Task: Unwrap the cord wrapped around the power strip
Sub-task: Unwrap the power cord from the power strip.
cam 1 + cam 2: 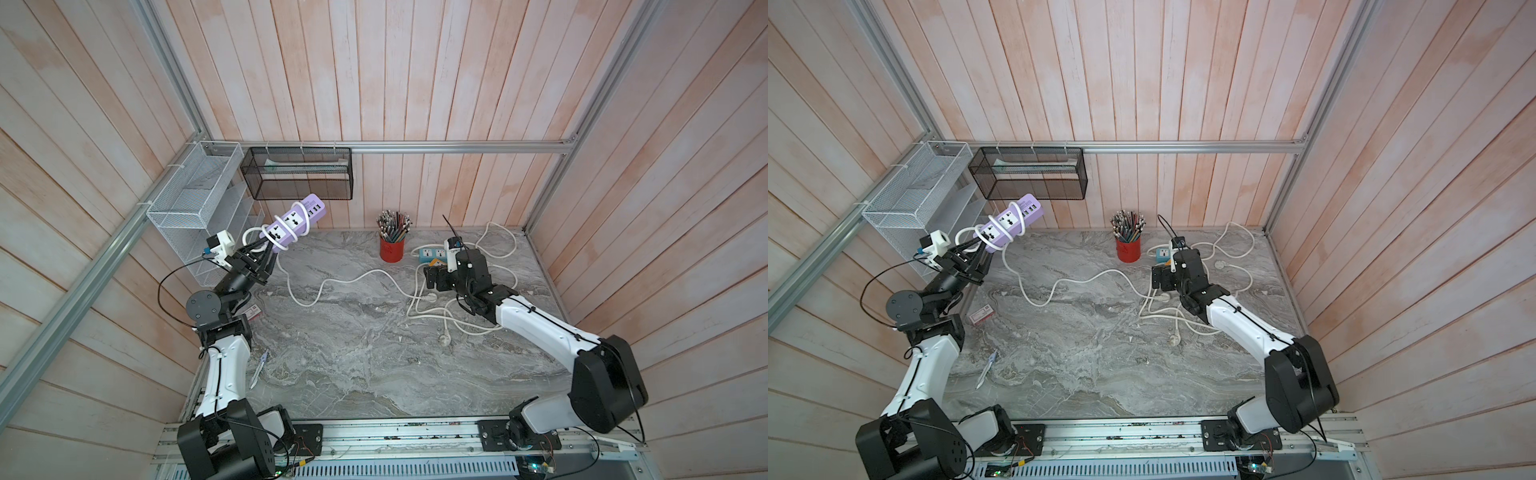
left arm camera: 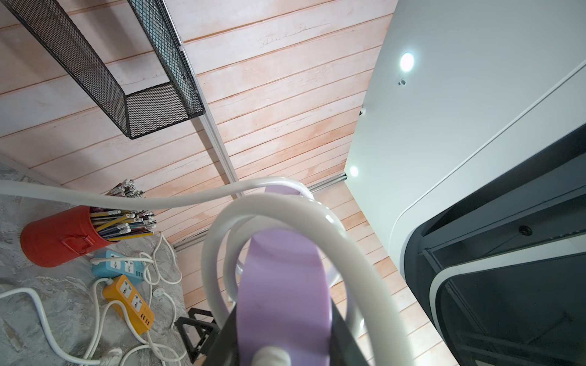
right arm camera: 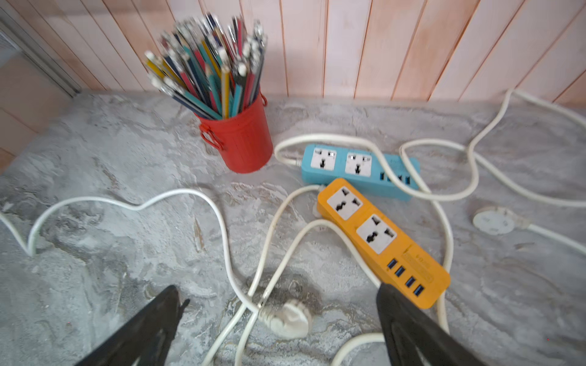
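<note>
two or three turns of white cord (image 2: 272, 201) are wound round the purple power strip (image 1: 293, 222), which my left gripper (image 1: 266, 254) has clamped by its near end and holds up off the marble table (image 1: 353, 365) at about ten o'clock, usb end pointing toward one o'clock. the cord's free length drops to the table and snakes across to its plug (image 3: 290, 320), lying toward two o'clock from the table's middle, near the orange power strip (image 3: 380, 240) and blue power strip (image 3: 358, 164). my right gripper (image 3: 280, 293) hangs just above that plug, jaws spread wide, nothing in them. i judge the unwinding partly done: next i would close on the plug and carry it round the raised strip against the winding, clear of the other cords crossing there.
</note>
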Tool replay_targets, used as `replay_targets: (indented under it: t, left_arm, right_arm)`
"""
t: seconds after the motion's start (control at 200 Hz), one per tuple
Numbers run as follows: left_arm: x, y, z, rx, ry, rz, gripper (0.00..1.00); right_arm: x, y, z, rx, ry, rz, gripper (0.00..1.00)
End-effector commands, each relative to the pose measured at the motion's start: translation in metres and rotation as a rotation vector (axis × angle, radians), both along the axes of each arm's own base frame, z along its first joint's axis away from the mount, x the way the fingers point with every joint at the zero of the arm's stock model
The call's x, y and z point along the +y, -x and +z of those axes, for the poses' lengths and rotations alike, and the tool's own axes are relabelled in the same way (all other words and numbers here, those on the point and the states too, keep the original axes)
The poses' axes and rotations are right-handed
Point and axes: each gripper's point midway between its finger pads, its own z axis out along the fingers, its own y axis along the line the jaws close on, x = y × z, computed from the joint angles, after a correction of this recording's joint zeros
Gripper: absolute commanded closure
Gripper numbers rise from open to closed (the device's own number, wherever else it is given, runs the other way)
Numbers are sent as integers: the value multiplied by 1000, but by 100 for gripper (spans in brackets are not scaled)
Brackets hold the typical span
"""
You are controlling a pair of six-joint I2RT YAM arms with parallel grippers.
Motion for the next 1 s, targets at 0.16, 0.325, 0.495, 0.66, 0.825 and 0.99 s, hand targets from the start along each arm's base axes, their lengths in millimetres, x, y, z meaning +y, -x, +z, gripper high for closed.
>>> replay_targets:
  t: [0.16,0.325,0.495,0.66,0.825,0.99]
  left_arm:
    - [-14,2,4,-41,-81,-9,100]
    - [-35,-1,9,-45,-81,-53,100]
    - [-56,-3,14,-53,-63,-105,100]
    - [-75,1,23,-68,-40,-152,100]
    - [-84,6,26,-69,-11,-180,100]
    - [-93,12,27,-72,39,-221,100]
  right_arm:
    - [20,22,56,-234,49,88,2]
    - [36,35,76,-309,-48,185,2]
    - [55,49,93,-353,-167,297,2]
    - [74,74,104,-458,-260,402,2]
    - [100,92,106,-546,-288,482,2]
    - [130,102,118,-643,-333,557,2]
